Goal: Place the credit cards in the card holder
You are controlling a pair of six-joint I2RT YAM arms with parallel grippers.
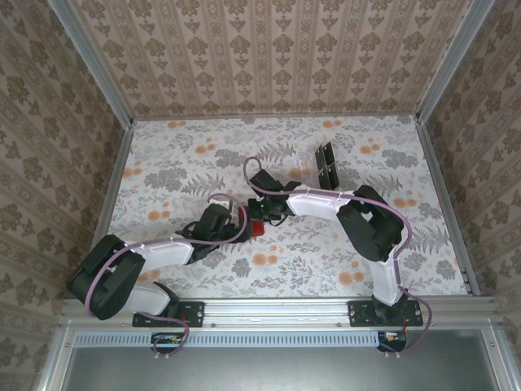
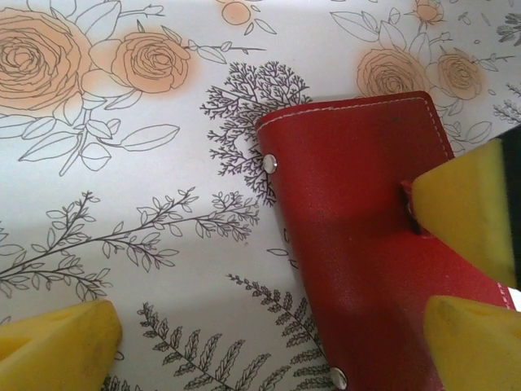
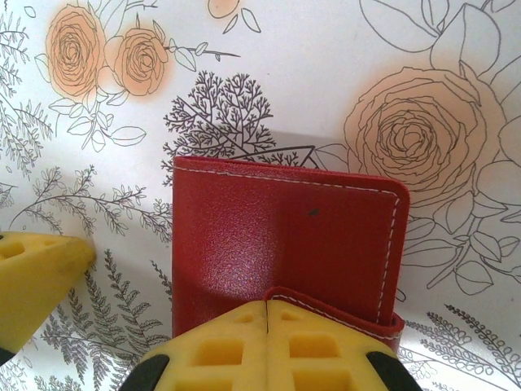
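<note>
Right claw (image 3: 267, 314) clenched, tips touching the clasp tab (image 3: 338, 311) of the closed card holder (image 3: 277, 236); released left claw (image 2: 269, 338) straddles it.

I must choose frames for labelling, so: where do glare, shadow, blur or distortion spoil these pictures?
Top view: even light, sharp, but the posts splay outward, a wide-angle look. Left wrist view: wallet sharp with a soft sheen; near yellow fingertips blurred. Right wrist view: pale glare patch on the wallet's left half; narrow shadow behind it on the table.
</note>
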